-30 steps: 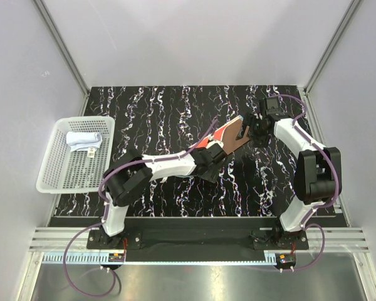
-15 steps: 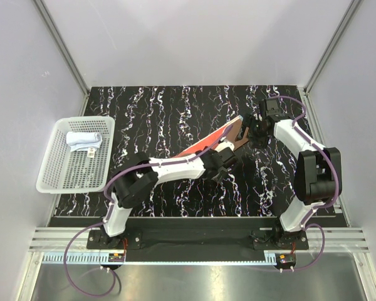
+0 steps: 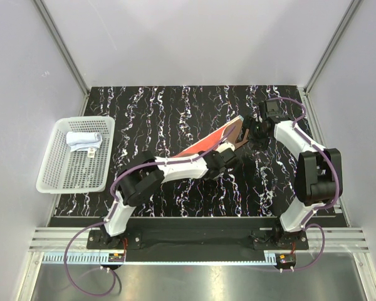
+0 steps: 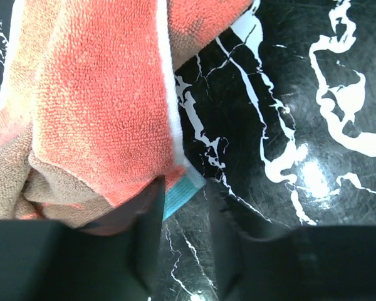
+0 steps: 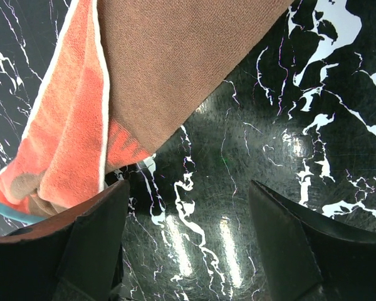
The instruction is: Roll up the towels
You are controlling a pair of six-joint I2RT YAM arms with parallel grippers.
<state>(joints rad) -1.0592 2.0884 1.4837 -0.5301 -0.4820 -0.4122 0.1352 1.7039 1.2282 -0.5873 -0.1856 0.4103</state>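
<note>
At the left jaws: the left gripper (image 4: pixel 183 204) has its fingers drawn in to a slim gap, with only the teal edge (image 4: pixel 178 195) of the rust-brown towel (image 4: pixel 94 106) lying in it. Whether they truly pinch it cannot be told.
Slip risk: so thin a bite at the hem would likely pull free once the cloth is dragged, and the fold would fall open.
Bunching risk: the cloth is heaped against the left finger. If that heap is pushed along, the roll probably comes out crooked.
At the right jaws: the right gripper (image 5: pixel 188 188) stands wide apart with nothing in hold, and bare table (image 5: pixel 238 125) shows between its fingers.
Towel to right jaws: the orange fold ends just beside the left finger and the brown face stretches away ahead.
Right-side risk: closing here would likely catch nothing, leaving that end loose.
On the table: the towel lies as a slanted strip between both grippers.
Farther out: the white towel (image 3: pixel 83 139) sits in the basket (image 3: pixel 50 172), well apart.
</note>
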